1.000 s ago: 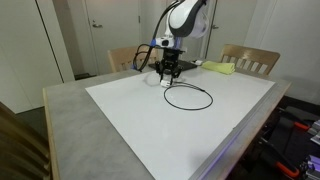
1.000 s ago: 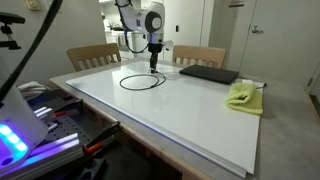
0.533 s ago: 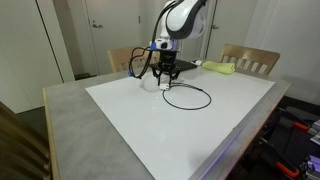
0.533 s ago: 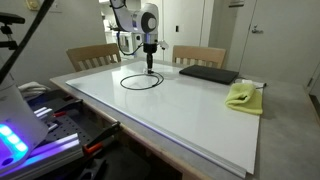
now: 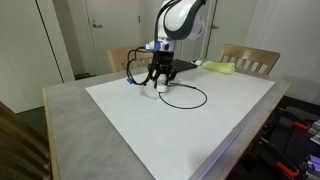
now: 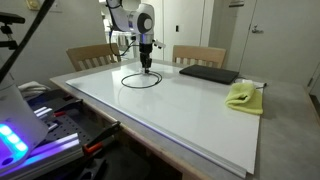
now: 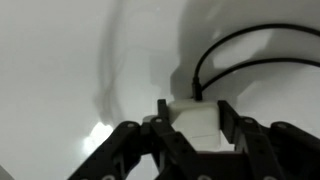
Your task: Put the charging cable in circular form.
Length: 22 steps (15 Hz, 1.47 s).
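A broad white table top [image 5: 200, 135] fills both exterior views, with wooden chairs [image 6: 92, 56] at its far edge. Over the far part of it, the white arm [image 5: 180, 18] arches up and bends sharply down, its wrist pointing straight at the surface. A flat black pad [image 6: 208, 74] and a yellow-green cloth [image 6: 243, 96] lie apart from it. The gripper [image 5: 160, 84] hangs low over the table top, and in the wrist view its jaws clamp the white plug [image 7: 195, 130] from both sides. The charging cable [image 5: 206, 97] runs from that plug into a roughly round loop lying flat on the table, just beside the gripper.
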Tool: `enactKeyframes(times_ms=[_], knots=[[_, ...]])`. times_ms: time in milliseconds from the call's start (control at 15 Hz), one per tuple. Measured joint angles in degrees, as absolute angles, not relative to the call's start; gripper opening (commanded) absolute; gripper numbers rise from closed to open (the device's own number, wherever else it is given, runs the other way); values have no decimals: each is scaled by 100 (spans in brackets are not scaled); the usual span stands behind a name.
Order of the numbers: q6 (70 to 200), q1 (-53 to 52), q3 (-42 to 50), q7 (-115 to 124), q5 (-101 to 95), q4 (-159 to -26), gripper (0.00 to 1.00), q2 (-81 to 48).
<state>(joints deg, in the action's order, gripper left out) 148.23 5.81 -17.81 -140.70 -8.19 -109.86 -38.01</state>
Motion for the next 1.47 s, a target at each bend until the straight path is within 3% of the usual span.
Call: enactKeyframes(times_ms=[67,467,867,1133,1200,1267,1467], knots=[[14826,587,-1781,-14093,-819,-10988,27,-3801],[14828,526,-1846,-14909,-824,-11020,27,-3806],[14814,1848,-3420,-14886,-2929,-11306,27,-3968],[14635,2514,-3952,-14892,-3891,-11543,27,-4078],[14528,2556,-3940,-14891,-3974,-11554,66,-4083],[14428,2557,-3897,-14890,-3994,-11556,78,-4078],[14142,2527,-3797,-14884,-3997,-11556,98,-4075]])
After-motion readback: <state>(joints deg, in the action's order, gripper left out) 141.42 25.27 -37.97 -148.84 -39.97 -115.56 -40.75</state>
